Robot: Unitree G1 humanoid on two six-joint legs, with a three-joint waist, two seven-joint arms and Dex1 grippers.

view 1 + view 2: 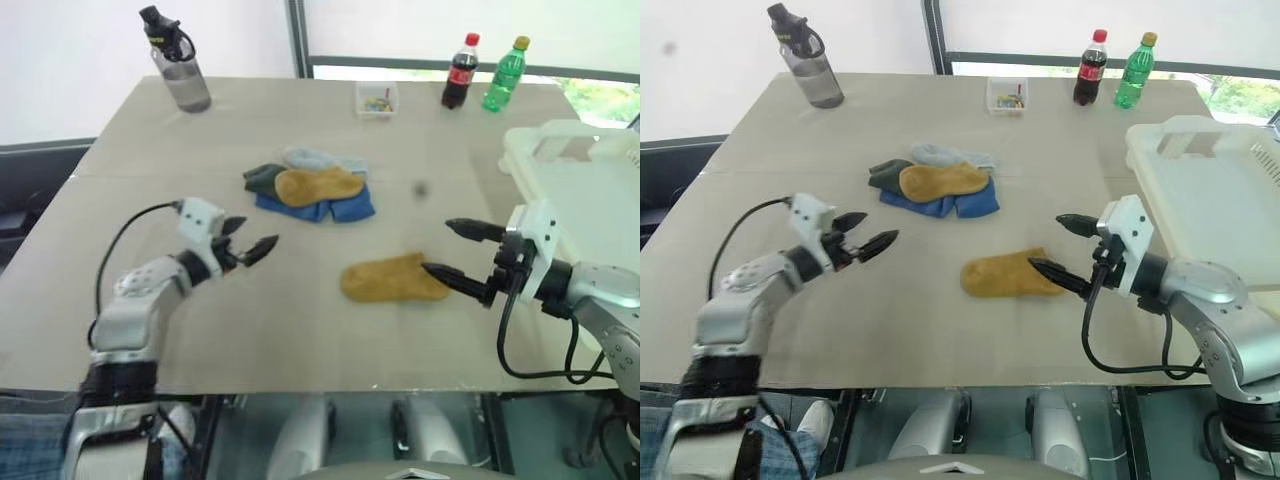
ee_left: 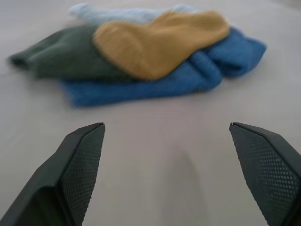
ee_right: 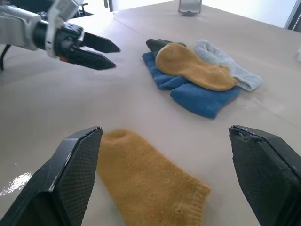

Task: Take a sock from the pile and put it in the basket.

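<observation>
Nearest the camera, a lone mustard sock [image 1: 393, 279] lies flat on the counter [image 1: 300, 330], apart from the pile [image 1: 310, 186] and well short of the basket [image 1: 590, 200]. The right gripper [image 1: 458, 256] hovers at the sock's cuff end with its two fingers spread wide, one above and one low beside the fabric; it holds nothing. In the right wrist view the sock lies between and just beyond the spread fingers.

On the other side, the left gripper [image 1: 247, 241] is also spread apart and empty, pointing toward the pile, which lies a little beyond its fingertips. The pile sits near the middle of the counter: a mustard sock on top, a blue one beneath it, a dark green one at the robot's left end and a pale grey one behind.

The basket stands at the counter's right edge, cream-white, with a handle cut-out in its far rim. No sock is seen inside it.

Along the far edge stand a grey water bottle [image 1: 178, 62] at the left, a small clear box [image 1: 377, 99] near the middle, then a cola bottle [image 1: 460, 72] and a green bottle [image 1: 505, 74] side by side.
</observation>
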